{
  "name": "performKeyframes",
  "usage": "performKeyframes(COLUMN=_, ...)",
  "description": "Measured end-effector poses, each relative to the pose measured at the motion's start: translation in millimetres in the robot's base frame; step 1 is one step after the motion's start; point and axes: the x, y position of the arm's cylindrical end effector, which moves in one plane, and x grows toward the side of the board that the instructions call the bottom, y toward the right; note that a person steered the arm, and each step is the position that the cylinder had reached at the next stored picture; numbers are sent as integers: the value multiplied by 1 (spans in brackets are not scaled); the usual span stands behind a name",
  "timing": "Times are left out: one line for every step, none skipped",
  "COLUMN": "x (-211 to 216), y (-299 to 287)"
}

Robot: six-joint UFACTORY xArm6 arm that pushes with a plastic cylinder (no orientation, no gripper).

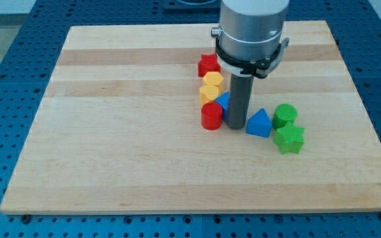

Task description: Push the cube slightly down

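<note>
Camera view: wooden board (111, 165) on a blue perforated bench, the arm coming in from the far side with its grey housing over the block cluster. No pincer on this rig, so there is no wide or narrow state to record; the arm ends in a dark rod and my tip (235, 126) rests on the board in the middle of the cluster. Far to near, left of the rod: red star block (208, 65), yellow hexagon block (213, 80), a second yellow block (208, 92) of unclear shape, red cylinder (211, 116). The blue cube (223, 101) is mostly hidden, only a corner showing between the red cylinder and the rod, touching or nearly touching both. Right of the tip: blue triangular block (258, 123), just beside it; then green cylinder (284, 115) and green star block (289, 139). Judgement: the approach step is in hand, not the push itself, since the tip sits to the cube's right and slightly nearer, not on its far face. Next move calls for bringing the tip round to the cube's far side, between it and the yellow blocks, then a short stroke toward the near edge. Risk: the gap is tight, and the red cylinder could be dragged along.
</note>
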Motion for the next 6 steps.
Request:
performKeyframes(x=0, y=23)
performKeyframes(x=-21, y=77)
performKeyframes(x=-50, y=75)
performKeyframes(x=-102, y=37)
performKeyframes(x=-102, y=19)
performKeyframes(x=-101, y=-3)
